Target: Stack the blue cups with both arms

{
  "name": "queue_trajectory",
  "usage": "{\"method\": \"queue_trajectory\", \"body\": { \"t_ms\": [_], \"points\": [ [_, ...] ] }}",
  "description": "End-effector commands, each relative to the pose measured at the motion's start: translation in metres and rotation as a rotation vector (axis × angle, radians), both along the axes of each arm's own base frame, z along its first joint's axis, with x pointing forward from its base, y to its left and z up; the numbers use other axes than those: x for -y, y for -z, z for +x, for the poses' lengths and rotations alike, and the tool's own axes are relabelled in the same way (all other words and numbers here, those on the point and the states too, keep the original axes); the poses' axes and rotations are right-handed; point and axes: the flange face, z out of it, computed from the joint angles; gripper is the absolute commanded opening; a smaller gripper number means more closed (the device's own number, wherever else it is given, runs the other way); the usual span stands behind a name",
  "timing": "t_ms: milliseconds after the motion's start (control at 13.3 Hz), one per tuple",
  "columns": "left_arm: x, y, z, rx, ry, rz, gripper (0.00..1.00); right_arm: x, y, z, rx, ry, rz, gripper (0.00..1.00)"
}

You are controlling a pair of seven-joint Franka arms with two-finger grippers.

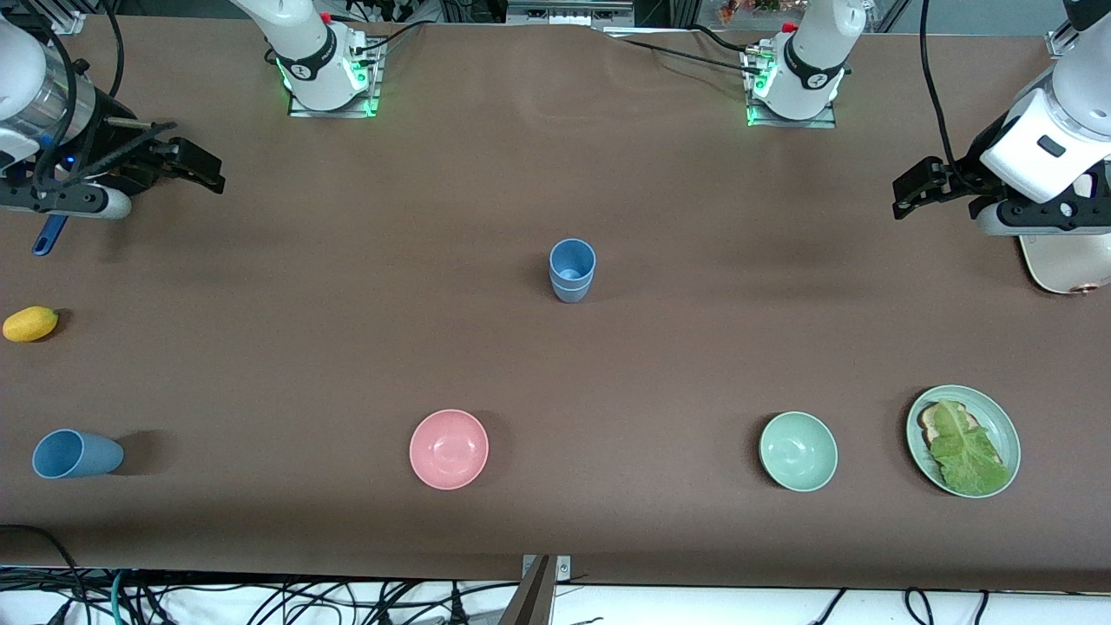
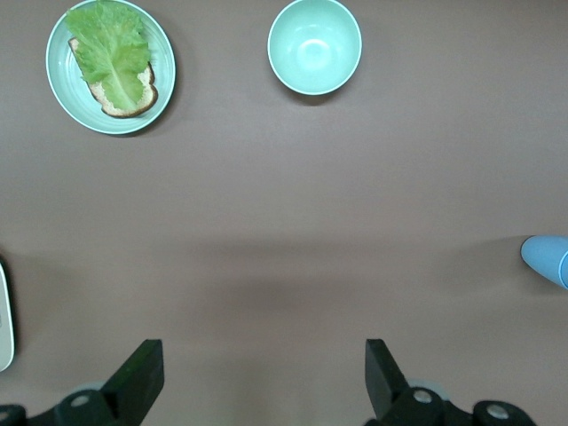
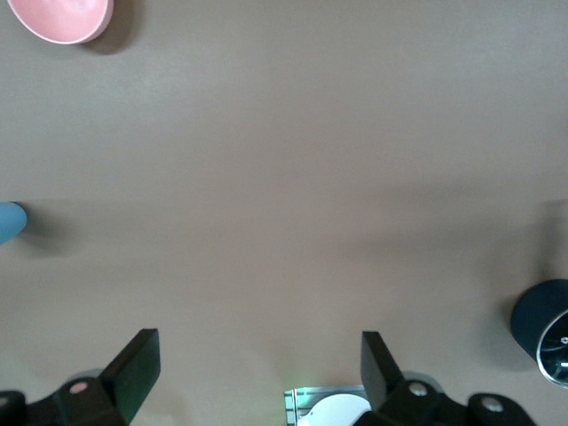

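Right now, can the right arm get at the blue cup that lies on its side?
Probably yes. The right gripper is open, holding nothing, at the lying blue cup's end of the table. Only a lemon lies between them, off to the side.

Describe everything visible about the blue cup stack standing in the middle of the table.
The stack of matte dusty-blue handleless cups stands upright on the brown table, mouth up, in the middle of it. Two rims show, one just above the other, so one cup sits nested inside another. The walls taper slightly toward the base and look like matte plastic. The inside looks empty. Nothing but the table touches it; both grippers are well away at the table's ends. It stands farther from the front camera than the two bowls.
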Motion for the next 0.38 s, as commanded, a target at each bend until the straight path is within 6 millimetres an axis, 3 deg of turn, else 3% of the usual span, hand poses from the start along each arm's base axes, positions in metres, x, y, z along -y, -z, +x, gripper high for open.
{"method": "queue_trajectory", "body": {
  "t_ms": [0,301],
  "points": [
    [0.0021,-0.0048,0.0033,0.004,0.016,-0.006,1.0,0.0122,-0.0092,0.0037,0.005,0.009,-0.006,1.0],
    [0.0021,-0.0049,0.0035,0.005,0.016,-0.006,1.0,0.0128,-0.0161,0.0034,0.018,0.006,-0.009,1.0]
  ]
}}
